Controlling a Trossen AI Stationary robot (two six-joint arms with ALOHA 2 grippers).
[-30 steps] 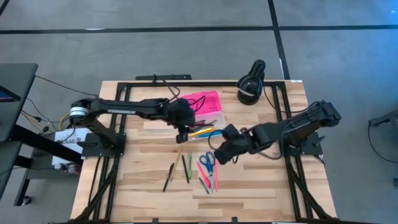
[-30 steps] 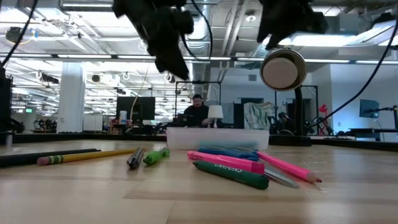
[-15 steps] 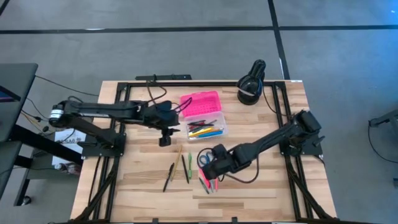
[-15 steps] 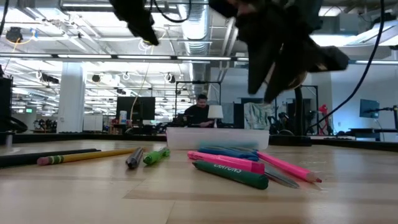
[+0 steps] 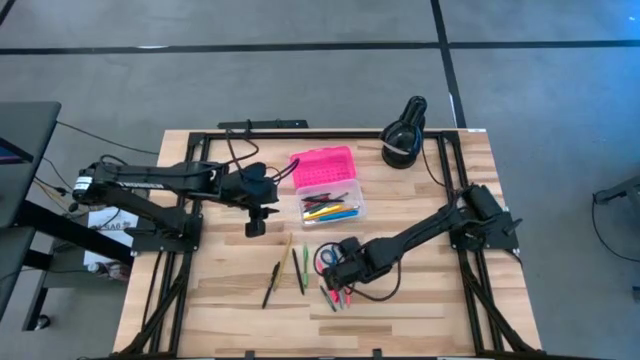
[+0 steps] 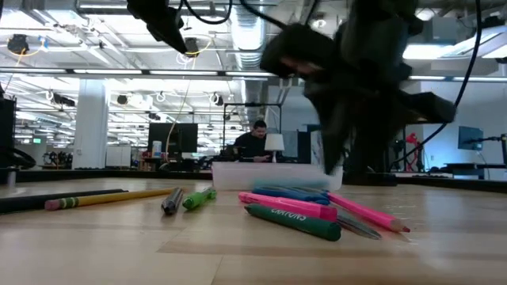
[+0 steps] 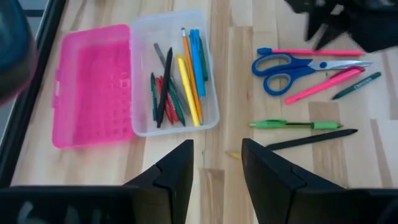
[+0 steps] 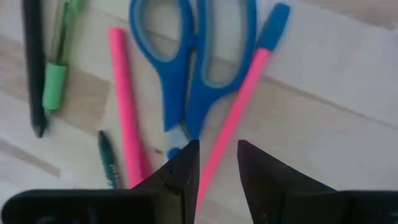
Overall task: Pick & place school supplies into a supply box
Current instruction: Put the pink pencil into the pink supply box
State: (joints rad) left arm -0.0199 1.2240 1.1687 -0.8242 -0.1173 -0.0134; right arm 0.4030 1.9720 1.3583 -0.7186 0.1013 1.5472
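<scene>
Pink lid and clear base mark the supply box (image 5: 328, 186); use it as your landmark. From the high view, the right gripper (image 5: 340, 277) hangs over the loose cluster on the near side of the box, at the scissors (image 5: 330, 259). The left gripper (image 5: 255, 226) waits beside the box on its left side, away from the cluster.

At table height, a pink pen (image 6: 289, 206) and a green marker (image 6: 295, 222) lie flat on the wooden table (image 6: 119, 245), close together in front of the box. Beyond the table is an open workspace with ceiling lights, and a person sits well behind the box.

From the left wrist, you see the left gripper's fingers apart and empty, with several pens already lying in the clear base.

From the right wrist, the right gripper's fingers are apart, empty, over a pink pencil's shaft beside the scissors' blades. Choose one item before closing; these lie touching, so a centred descent on the pencil alone is advisable. Keep the fingers square across its shaft.
</scene>
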